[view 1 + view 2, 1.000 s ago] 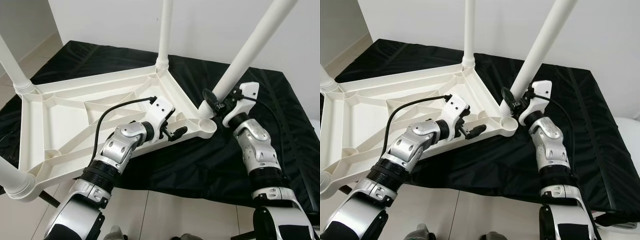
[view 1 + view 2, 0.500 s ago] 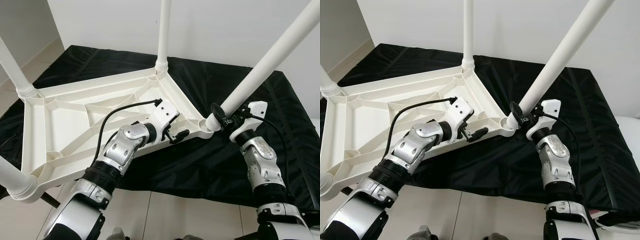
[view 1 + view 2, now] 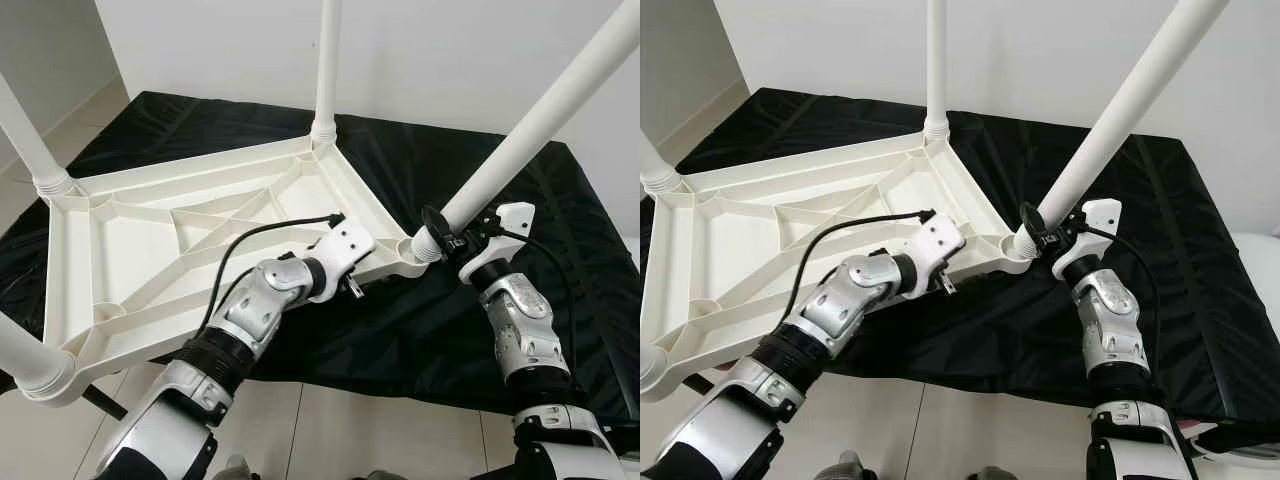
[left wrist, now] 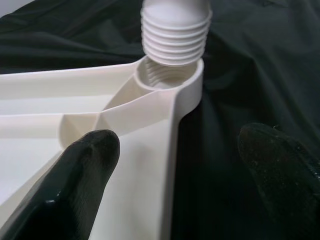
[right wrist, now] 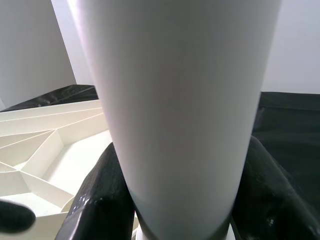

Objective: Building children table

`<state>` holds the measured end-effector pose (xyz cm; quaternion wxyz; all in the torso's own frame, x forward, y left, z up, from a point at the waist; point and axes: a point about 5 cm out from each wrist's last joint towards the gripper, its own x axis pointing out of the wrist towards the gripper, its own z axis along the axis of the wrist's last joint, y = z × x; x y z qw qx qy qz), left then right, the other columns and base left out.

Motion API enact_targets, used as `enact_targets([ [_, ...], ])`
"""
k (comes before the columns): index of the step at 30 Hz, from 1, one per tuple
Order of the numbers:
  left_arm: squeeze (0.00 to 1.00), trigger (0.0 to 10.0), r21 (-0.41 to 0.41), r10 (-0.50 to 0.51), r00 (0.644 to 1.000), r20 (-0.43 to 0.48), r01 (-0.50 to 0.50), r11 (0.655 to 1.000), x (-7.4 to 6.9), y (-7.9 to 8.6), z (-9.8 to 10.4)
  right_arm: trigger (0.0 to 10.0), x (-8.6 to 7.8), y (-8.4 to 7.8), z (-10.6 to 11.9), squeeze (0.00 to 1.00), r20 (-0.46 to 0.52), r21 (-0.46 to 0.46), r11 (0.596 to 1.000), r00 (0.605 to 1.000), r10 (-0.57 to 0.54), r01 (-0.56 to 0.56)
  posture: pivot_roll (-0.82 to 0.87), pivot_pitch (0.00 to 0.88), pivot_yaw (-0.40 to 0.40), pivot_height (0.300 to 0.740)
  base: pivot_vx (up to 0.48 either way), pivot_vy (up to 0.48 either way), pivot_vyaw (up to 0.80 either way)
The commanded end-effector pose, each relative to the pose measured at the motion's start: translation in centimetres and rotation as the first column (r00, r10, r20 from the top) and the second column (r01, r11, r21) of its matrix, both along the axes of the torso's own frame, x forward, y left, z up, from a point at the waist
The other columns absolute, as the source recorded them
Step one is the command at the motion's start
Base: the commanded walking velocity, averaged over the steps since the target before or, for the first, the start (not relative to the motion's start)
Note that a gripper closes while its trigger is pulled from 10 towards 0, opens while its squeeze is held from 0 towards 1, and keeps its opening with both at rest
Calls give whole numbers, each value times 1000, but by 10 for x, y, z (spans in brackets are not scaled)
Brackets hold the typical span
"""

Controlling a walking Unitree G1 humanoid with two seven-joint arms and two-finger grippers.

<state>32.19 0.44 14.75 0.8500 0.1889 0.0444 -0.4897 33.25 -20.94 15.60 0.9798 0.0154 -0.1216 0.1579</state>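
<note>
1. The white tabletop (image 3: 150,240) lies upside down on the black-covered desk (image 3: 560,200).
2. The right tool (image 3: 440,232) clamps the leg (image 3: 530,130), tilted at the corner socket (image 4: 170,82).
3. The left tool (image 4: 175,185) straddles the tabletop's edge, fingers (image 4: 75,180) spread.

The white tabletop (image 3: 190,250) lies upside down on the black cloth (image 3: 440,310), ribs showing, with three white legs standing up from its corners: one at the far corner (image 3: 325,70), one at the left (image 3: 25,135), one at the near left (image 3: 25,355). The right gripper (image 3: 440,235) clamps the tilted fourth leg (image 3: 540,120) just above its base, which sits at the near right corner socket (image 3: 408,258). The left gripper (image 3: 355,280) reaches in at the tabletop's near edge just beside that socket, its fingers hard to make out behind the white wrist housing.
</note>
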Motion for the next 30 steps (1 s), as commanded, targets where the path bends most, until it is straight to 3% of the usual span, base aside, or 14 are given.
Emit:
enact_targets([
  [1,0,10000,38,-94,995,-35,96,995,-6,-5,-8,10000,3,1,5,0,21,-12,1000,1000,9,-9,-61,0,-7,740,0,0,0],
  [9,0,10000,60,-99,990,-95,105,993,-9,-12,-23,10000,4,3,7,0,27,-22,1000,999,21,-21,-64,0,-8,740,0,0,0],
  [12,0,10000,76,-42,989,-145,54,996,-5,-7,-34,10000,4,4,8,0,31,-24,999,999,25,-24,-69,0,-6,740,0,0,0],
  [18,0,10000,83,9,989,-146,3,997,2,0,-35,10000,4,3,8,0,30,-27,999,999,26,-25,-70,0,-4,740,0,0,0],
  [19,0,9451,84,26,988,-150,-14,996,4,2,-35,10000,4,3,8,0,29,-28,999,999,26,-25,-70,0,-4,740,0,0,0],
  [21,0,9451,85,35,988,-152,-23,996,5,3,-36,10000,4,3,8,0,29,-29,999,999,26,-25,-69,0,-4,740,0,0,0],
  [22,0,4667,77,44,988,-148,-33,996,7,4,-34,10000,4,4,8,0,28,-30,999,999,26,-25,-69,0,-4,740,0,0,0],
  [24,0,4667,71,48,988,-144,-38,997,8,5,-33,10000,4,4,8,0,28,-31,999,999,26,-26,-69,0,-2,740,0,0,0],
  [25,0,2118,65,55,989,-139,-46,997,10,5,-31,10000,4,4,8,0,27,-30,999,999,27,-26,-69,0,-2,740,0,0,0],
  [26,0,3961,54,58,988,-140,-50,997,11,6,-29,10000,4,4,8,0,28,-30,999,999,27,-26,-67,0,-2,740,0,0,0],
  [28,0,3765,51,57,988,-142,-50,997,12,6,-27,10000,4,4,8,0,28,-30,999,999,27,-27,-67,0,-2,740,0,0,0],
  [29,0,6706,50,56,988,-144,-50,998,13,6,-27,10000,4,4,8,0,29,-31,999,999,29,-28,-67,0,-2,740,0,0,0],
  [30,0,6275,50,54,988,-147,-47,998,13,6,-27,10000,4,5,8,0,29,-32,999,999,29,-28,-68,0,-1,740,0,0,0],
])
